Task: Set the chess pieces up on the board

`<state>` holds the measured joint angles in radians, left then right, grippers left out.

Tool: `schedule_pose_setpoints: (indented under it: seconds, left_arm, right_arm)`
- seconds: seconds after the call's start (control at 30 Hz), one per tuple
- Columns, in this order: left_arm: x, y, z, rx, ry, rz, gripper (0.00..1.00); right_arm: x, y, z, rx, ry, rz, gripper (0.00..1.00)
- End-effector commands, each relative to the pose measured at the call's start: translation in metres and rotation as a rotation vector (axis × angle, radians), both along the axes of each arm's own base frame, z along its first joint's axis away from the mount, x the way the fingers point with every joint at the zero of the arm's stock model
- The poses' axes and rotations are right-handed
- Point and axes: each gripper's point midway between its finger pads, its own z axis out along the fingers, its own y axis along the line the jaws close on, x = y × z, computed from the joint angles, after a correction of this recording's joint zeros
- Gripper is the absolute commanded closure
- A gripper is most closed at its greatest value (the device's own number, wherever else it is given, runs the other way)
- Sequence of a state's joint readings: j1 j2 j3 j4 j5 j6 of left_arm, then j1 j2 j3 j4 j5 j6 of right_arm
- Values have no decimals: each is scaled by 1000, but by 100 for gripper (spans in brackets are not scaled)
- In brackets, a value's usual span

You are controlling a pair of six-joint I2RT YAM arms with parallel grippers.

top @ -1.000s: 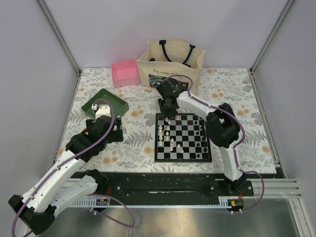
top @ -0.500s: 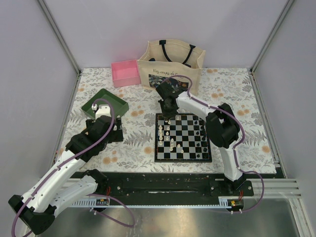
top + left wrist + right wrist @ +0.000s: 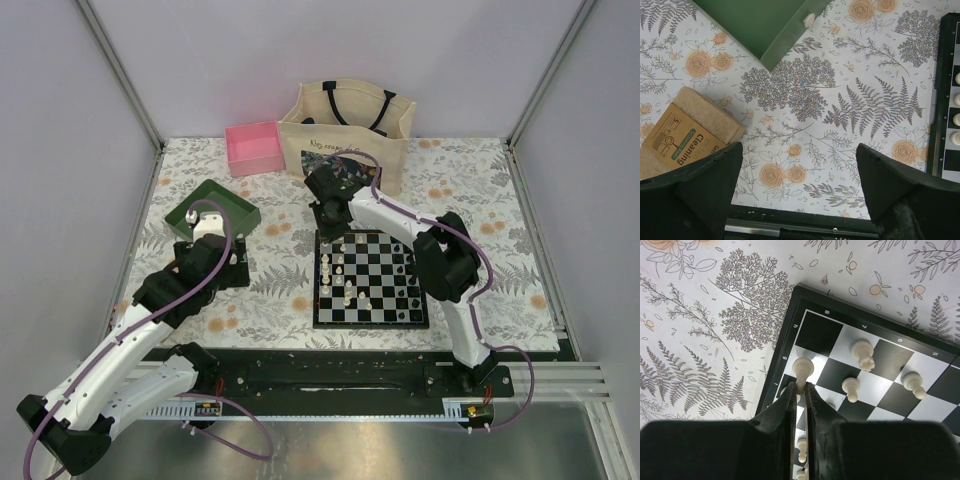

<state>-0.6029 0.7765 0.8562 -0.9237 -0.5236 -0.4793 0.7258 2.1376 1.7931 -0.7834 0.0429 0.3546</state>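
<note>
The board (image 3: 371,279) lies mid-table, with cream-white chess pieces (image 3: 346,277) scattered over its left half and black ones (image 3: 408,262) at its right. My right gripper (image 3: 801,385) is over the board's far-left corner, shut on the stem of a white piece (image 3: 803,368) whose round base sticks out past the fingertips. Other white pieces (image 3: 862,354) stand on nearby squares. My left gripper (image 3: 797,155) hangs open over bare tablecloth to the left of the board's border (image 3: 941,100), with nothing between its fingers.
A green tray (image 3: 212,209) sits at the left and a pink box (image 3: 255,147) and a cream tote bag (image 3: 346,126) at the back. A packaged cleaning sponge (image 3: 690,134) lies beside my left finger, under the left arm.
The right gripper's jaws have closed on the white piece, and its wrist has shifted slightly left over the board's far-left corner. The left arm has not moved.
</note>
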Motion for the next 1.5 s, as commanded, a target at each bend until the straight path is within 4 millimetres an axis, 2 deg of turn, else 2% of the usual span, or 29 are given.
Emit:
schedule_pose_setpoints:
  seconds: [0.0, 0.33, 0.97, 1.47]
  left_arm:
    - [7, -1, 14, -23, -49, 15, 1]
    - [7, -1, 14, -23, -49, 14, 1]
    - [7, -1, 14, -24, -49, 14, 1]
    - [7, -2, 15, -28, -52, 14, 1]
  right_arm:
    - [0, 10, 1, -6, -15, 22, 84]
    - [-1, 7, -5, -30, -15, 14, 83]
    - [-11, 7, -4, -19, 1, 30, 80]
    - [-16, 9, -1, 20, -2, 25, 83]
